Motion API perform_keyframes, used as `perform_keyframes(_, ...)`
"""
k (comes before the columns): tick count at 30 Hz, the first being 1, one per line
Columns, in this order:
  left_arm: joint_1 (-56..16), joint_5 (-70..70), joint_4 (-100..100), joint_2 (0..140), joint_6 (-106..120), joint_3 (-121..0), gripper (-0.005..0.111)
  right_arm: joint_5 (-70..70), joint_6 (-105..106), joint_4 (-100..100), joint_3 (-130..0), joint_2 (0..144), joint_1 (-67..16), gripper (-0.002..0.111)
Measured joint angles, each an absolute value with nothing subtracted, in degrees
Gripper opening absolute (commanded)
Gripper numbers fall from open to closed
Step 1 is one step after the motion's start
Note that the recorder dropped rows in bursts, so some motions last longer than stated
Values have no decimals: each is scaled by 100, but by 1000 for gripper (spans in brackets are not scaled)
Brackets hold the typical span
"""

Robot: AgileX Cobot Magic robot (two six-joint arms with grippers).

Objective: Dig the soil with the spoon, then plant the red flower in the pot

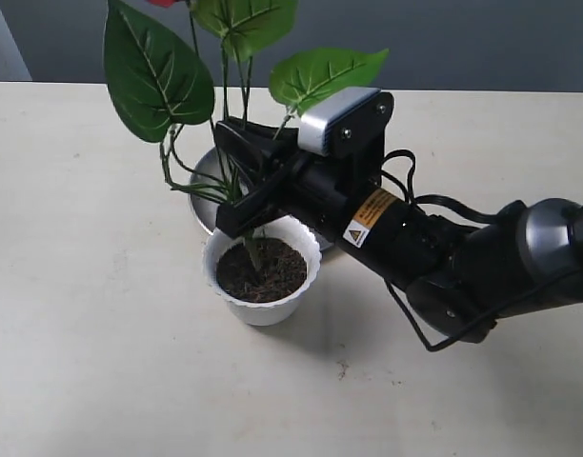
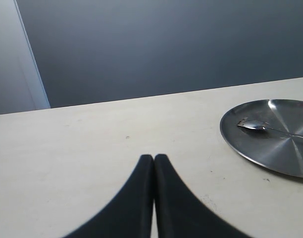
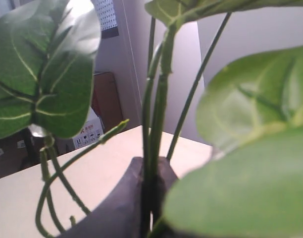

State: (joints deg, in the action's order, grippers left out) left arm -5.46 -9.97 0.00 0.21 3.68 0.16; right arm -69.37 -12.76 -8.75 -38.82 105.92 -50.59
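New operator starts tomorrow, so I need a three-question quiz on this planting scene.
1. True or false: the right gripper is clamping the red flower stems above the pot.
2. Where is the spoon? A) in the soil B) on the steel plate C) in the left gripper
3. Fill in: the left jaws are ____.

Key: 1 true; 2 B; 3 shut, holding nothing.

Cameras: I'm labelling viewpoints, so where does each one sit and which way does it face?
Exterior view: raised off the arms, looking down on the table, pot and right arm.
Left wrist view: low over the table behind the shut left tool, facing the steel plate and spoon.
Right wrist view: behind the right tool, facing up the red flower stems.
Shared: exterior and right wrist both show the flower.
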Motion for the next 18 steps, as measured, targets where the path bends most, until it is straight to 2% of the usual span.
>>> perform_keyframes(18, -546, -997, 0, 21, 368, 16, 0, -6937, -1035, -332, -3909, 11093, -5150, -1)
